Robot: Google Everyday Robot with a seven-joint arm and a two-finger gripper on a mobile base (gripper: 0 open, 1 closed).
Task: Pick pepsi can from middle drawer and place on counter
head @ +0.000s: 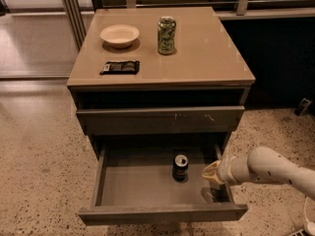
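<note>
The pepsi can (180, 167), dark with a silver top, stands upright on the floor of the open middle drawer (133, 186), right of its middle. My gripper (210, 173) reaches in from the right at the end of the white arm (275, 168), at the drawer's right side, a short way right of the can and not touching it. The tan counter (206, 53) tops the cabinet above.
On the counter stand a green patterned can (167, 35), a pale bowl (119, 35) and a flat black packet (119, 67). A closed grey drawer front with pale scuffs (160, 119) overhangs the open drawer. Speckled floor surrounds the cabinet; a dark wall lies right.
</note>
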